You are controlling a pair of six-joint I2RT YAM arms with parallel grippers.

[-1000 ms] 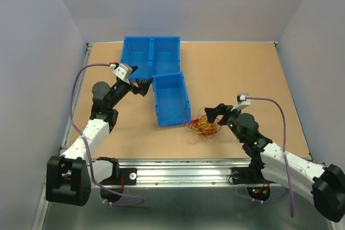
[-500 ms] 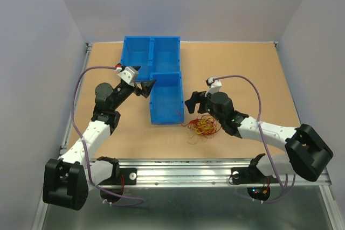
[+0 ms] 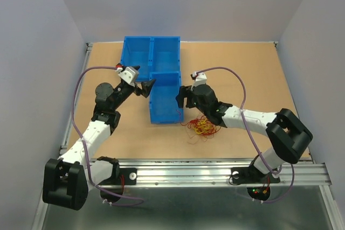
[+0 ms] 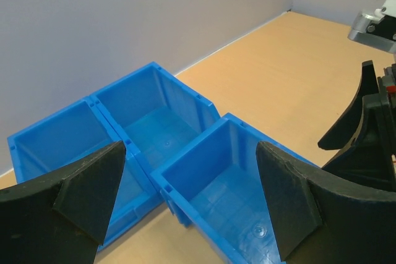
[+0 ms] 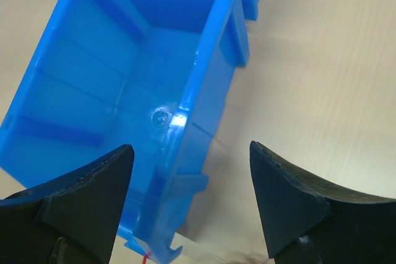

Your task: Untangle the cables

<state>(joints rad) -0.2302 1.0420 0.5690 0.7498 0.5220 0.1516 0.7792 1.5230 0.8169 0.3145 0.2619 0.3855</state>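
Just nearer the rail than my right hand point(image 3: 181, 99), released and empty over the blue plastic bin point(image 3: 161, 112), lies the tangle of thin red-and-yellow cables point(image 3: 202, 127). I judge it light and limp; pinch an outer loop. My left hand point(image 3: 145, 86) is released too.

The 3 blue bins point(image 3: 138, 52) are seen to be moulded plastic, smooth and glossy, with glare caught on 1 wall. The table point(image 3: 242, 74) is shown as matt, wood-like tan board. The fingers point(image 4: 86, 193) of the left gripper point(image 4: 189, 153) and the right gripper point(image 5: 190, 153) are rendered in matt black plastic. The rail point(image 3: 188, 172) is brushed metal. The cables point(image 3: 202, 127) are thin, smooth-coated wires.
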